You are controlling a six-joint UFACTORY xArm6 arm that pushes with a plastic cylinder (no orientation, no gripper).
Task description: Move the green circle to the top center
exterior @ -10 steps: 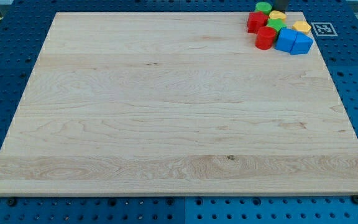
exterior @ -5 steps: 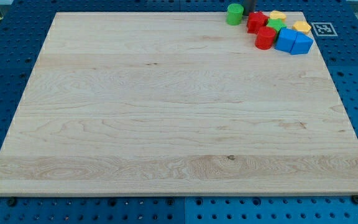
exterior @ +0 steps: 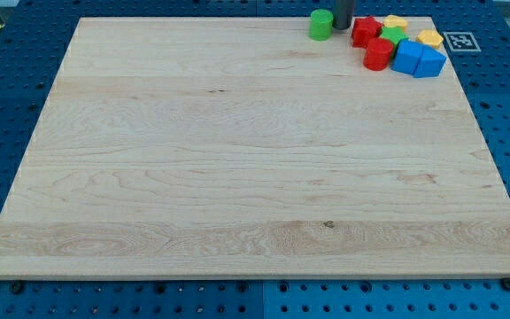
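Observation:
The green circle (exterior: 321, 25), a short green cylinder, stands near the board's top edge, right of centre. My tip (exterior: 343, 26) is right next to it on its right side, between it and the cluster of other blocks. The dark rod rises out of the view's top.
A cluster sits at the board's top right corner: a red block (exterior: 365, 31), a red cylinder (exterior: 378, 54), a second green block (exterior: 393, 36), two yellow blocks (exterior: 396, 21) (exterior: 429, 38) and two blue blocks (exterior: 407, 57) (exterior: 429, 62). The wooden board (exterior: 237, 151) lies on a blue perforated table.
The green circle has slid left along the top edge, out of the cluster, with my tip following behind it on its right. The other blocks have stayed put.

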